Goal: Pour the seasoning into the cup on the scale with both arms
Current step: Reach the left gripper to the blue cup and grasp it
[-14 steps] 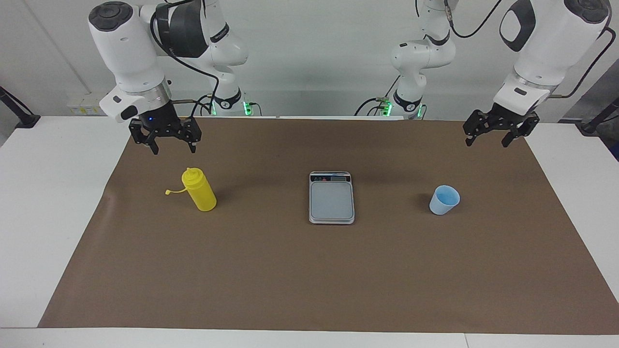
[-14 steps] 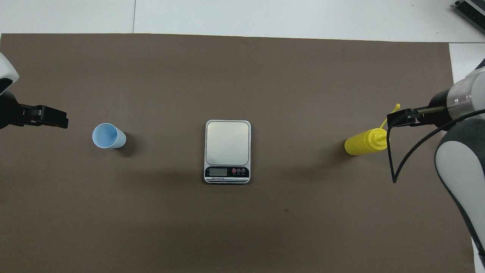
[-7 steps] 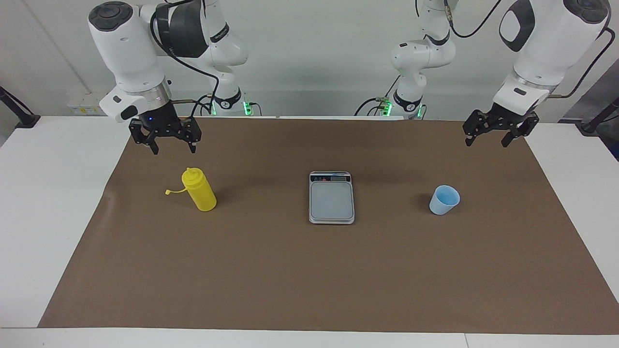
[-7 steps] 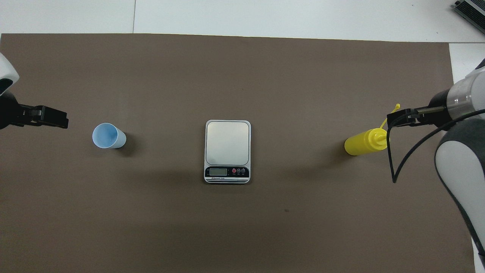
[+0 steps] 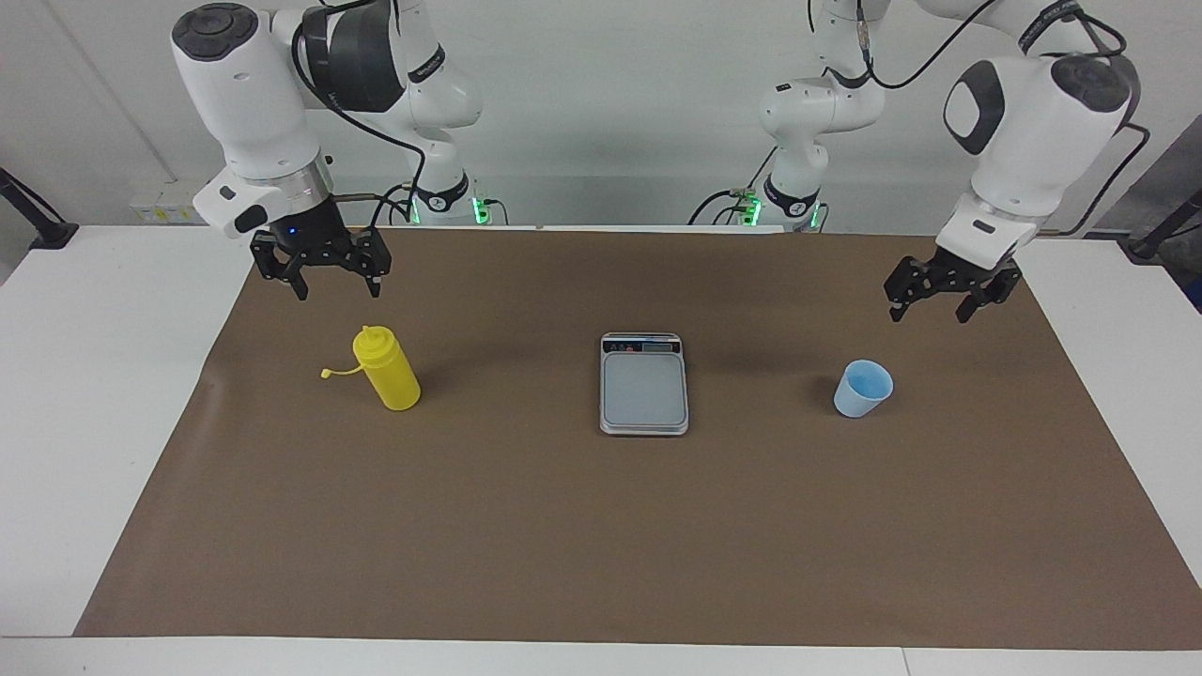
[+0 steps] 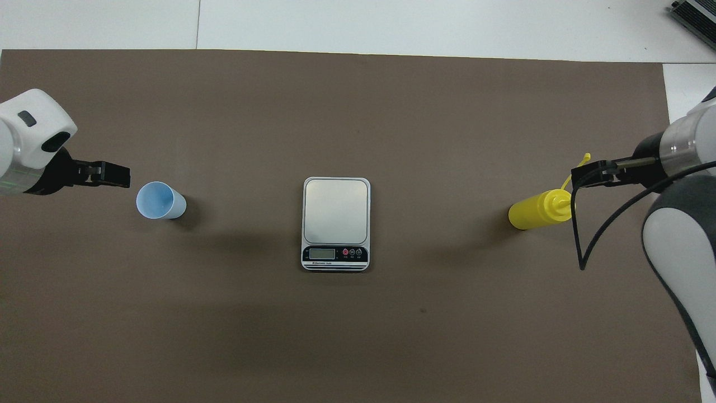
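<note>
Facing view: a matte brown paper mat covers the white table. At its middle lies the scale, flat and rectangular, its smooth grey plate bare and its dark display strip on the end nearer the robots. At nine o'clock from it stands the seasoning, a glossy yellow cylinder with a domed nozzle, its tethered cap hanging out sideways. At three o'clock stands the cup, pale blue tapered plastic, upright, nothing visible inside. The right gripper hangs with fingers spread above the mat at eleven o'clock from the bottle, touching nothing. The left gripper, fingers spread, hangs at one o'clock from the cup, clear of it.

Overhead view: the scale sits centred, cup at nine o'clock, seasoning at three. The left gripper points toward the cup's rim; the right gripper overlaps the bottle's cap tether. A black cable loops below the right wrist. Nothing stands between scale, cup and bottle.
</note>
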